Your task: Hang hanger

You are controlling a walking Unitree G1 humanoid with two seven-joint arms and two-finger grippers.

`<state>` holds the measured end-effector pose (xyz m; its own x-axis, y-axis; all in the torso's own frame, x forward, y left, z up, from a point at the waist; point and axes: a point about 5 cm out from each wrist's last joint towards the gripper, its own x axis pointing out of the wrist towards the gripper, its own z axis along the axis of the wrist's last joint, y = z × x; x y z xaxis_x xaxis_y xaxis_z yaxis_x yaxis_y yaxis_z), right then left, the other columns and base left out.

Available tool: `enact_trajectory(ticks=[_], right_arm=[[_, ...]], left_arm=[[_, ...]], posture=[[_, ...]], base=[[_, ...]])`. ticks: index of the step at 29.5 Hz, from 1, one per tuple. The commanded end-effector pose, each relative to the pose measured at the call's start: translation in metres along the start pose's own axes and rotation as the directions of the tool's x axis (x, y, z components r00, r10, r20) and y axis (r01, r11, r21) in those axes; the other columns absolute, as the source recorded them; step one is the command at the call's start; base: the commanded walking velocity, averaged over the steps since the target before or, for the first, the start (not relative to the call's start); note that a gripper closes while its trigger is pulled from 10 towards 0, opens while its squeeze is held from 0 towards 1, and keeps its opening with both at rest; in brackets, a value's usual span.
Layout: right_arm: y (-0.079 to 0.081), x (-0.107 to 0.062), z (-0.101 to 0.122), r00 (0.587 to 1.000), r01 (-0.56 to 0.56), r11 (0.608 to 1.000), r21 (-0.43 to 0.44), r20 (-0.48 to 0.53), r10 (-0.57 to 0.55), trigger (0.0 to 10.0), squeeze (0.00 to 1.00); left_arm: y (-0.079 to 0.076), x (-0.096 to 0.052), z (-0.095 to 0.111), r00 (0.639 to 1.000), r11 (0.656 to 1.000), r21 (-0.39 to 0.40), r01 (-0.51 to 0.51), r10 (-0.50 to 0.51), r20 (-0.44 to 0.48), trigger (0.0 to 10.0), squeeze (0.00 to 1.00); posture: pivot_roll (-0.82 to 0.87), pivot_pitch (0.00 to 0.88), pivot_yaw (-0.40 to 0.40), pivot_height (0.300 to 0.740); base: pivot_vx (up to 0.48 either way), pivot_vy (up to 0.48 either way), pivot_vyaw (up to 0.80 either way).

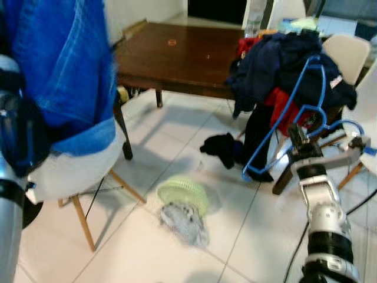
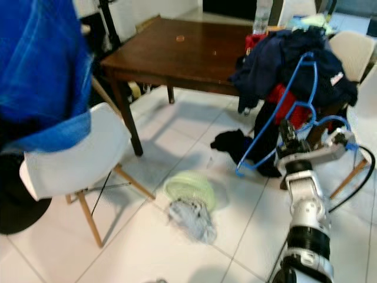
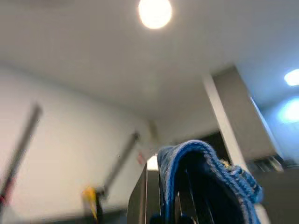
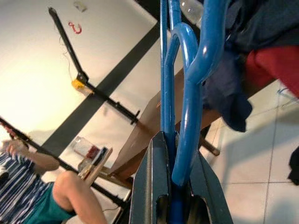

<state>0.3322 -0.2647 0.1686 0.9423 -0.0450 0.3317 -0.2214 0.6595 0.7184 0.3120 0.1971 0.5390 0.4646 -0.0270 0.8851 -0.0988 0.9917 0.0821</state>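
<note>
A blue wire hanger (image 4: 189,121) stands upright in my right gripper (image 4: 174,140), whose fingers are shut on it near the hook. In the eye views that gripper (image 1: 297,135) is at the right, in front of a table end piled with clothes, and the hanger (image 1: 322,82) rises from it against the pile. My left gripper (image 3: 180,210) is raised high at the left and is shut on blue jeans (image 1: 65,71), which hang down over a white chair. The denim (image 3: 205,177) covers most of its fingers.
A white chair (image 1: 76,165) stands at the near left and a brown table (image 1: 177,56) behind it. Dark and red clothes (image 1: 283,65) are heaped on the table's right end. A green hat (image 1: 184,194), grey cloth (image 1: 185,224) and a black garment (image 1: 221,147) lie on the tiles. A person (image 4: 46,186) sits beside a black rack pole (image 4: 93,88).
</note>
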Motion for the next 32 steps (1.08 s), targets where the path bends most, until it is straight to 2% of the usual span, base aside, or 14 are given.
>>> enact_trajectory(ticks=[1,5,6,7,8,9,11,13,14,17,21,23,24,32], right_arm=[[-0.002,-0.002,0.001,1.0,0.006,1.0,-0.004,-0.01,-0.006,10.0,0.0],[-0.001,-0.002,0.001,1.0,0.007,1.0,-0.012,-0.015,-0.007,10.0,0.0],[-0.002,-0.002,0.0,1.0,0.012,1.0,-0.027,-0.023,-0.013,10.0,0.0],[-0.002,-0.002,0.0,1.0,0.012,1.0,-0.027,-0.023,-0.013,10.0,0.0],[-0.002,-0.002,0.0,0.999,0.017,0.999,-0.041,-0.03,-0.018,10.0,0.0],[-0.002,-0.002,0.0,0.999,0.017,0.999,-0.041,-0.03,-0.018,10.0,0.0],[-0.004,-0.003,0.0,0.999,0.038,0.998,-0.059,-0.038,-0.04,10.0,0.0],[-0.004,-0.003,0.0,0.999,0.038,0.998,-0.059,-0.038,-0.04,10.0,0.0],[-0.006,-0.005,0.002,0.998,0.045,0.997,-0.061,-0.038,-0.047,10.0,0.0],[-0.007,-0.006,0.003,0.998,0.052,0.997,-0.062,-0.039,-0.054,10.0,0.0],[-0.006,-0.004,0.001,0.995,0.053,0.995,-0.087,-0.077,-0.059,10.0,0.0],[-0.006,-0.004,0.001,0.995,0.053,0.995,-0.087,-0.077,-0.059,10.0,0.0],[-0.005,-0.003,-0.001,0.993,0.048,0.992,-0.114,-0.1,-0.06,10.0,0.0],[-0.006,-0.007,-0.001,0.988,0.056,0.979,-0.194,-0.132,-0.083,10.0,0.0]], left_arm=[[-0.019,-0.011,-0.023,0.995,0.996,-0.065,0.059,-0.064,-0.074,10.0,0.0],[-0.035,-0.025,-0.043,0.984,0.987,-0.126,0.101,-0.118,-0.137,10.0,0.0],[-0.055,-0.047,-0.071,0.958,0.968,-0.198,0.153,-0.195,-0.211,10.0,0.0],[-0.055,-0.047,-0.071,0.958,0.968,-0.198,0.153,-0.195,-0.211,10.0,0.0],[-0.072,-0.071,-0.095,0.925,0.945,-0.276,0.177,-0.256,-0.282,10.0,0.0],[-0.072,-0.071,-0.095,0.925,0.945,-0.276,0.177,-0.256,-0.282,10.0,0.0],[-0.1,-0.126,-0.133,0.839,0.898,-0.399,0.184,-0.355,-0.413,10.0,0.0],[-0.1,-0.126,-0.133,0.839,0.898,-0.399,0.184,-0.355,-0.413,10.0,0.0],[-0.112,-0.153,-0.144,0.791,0.873,-0.448,0.191,-0.407,-0.456,10.0,0.0],[-0.125,-0.175,-0.149,0.746,0.846,-0.493,0.204,-0.46,-0.482,10.0,0.0],[-0.16,-0.224,-0.145,0.601,0.713,-0.622,0.323,-0.662,-0.447,10.0,0.0],[-0.16,-0.224,-0.145,0.601,0.713,-0.622,0.323,-0.662,-0.447,10.0,0.0],[-0.167,-0.237,-0.143,0.552,0.669,-0.651,0.358,-0.714,-0.43,10.0,0.0],[-0.175,-0.267,-0.144,0.464,0.61,-0.694,0.382,-0.776,-0.427,10.0,0.0]], posture=[[0.19,0.11,0.021,0.74],[0.19,0.117,0.026,0.74],[0.19,0.115,0.024,0.74],[0.19,0.115,0.024,0.74],[0.19,0.119,0.026,0.74],[0.19,0.119,0.026,0.74],[0.17,0.122,0.031,0.74],[0.17,0.122,0.031,0.74],[0.17,0.121,0.03,0.74],[0.17,0.131,0.026,0.74],[0.16,0.142,0.03,0.74],[0.16,0.142,0.03,0.74],[0.15,0.143,0.037,0.74],[0.12,0.153,0.045,0.74]], base=[[0.0,0.0,0.0],[0.0,0.0,0.0],[0.0,0.0,0.0],[0.0,0.0,0.0],[0.0,0.0,0.0],[0.0,0.0,0.0],[0.0,0.0,0.0],[0.0,0.0,0.0],[0.0,0.0,0.0],[0.0,0.0,0.0],[0.0,0.0,0.0],[0.0,0.0,0.0],[0.0,0.0,-0.66],[0.0,0.0,-0.75]])
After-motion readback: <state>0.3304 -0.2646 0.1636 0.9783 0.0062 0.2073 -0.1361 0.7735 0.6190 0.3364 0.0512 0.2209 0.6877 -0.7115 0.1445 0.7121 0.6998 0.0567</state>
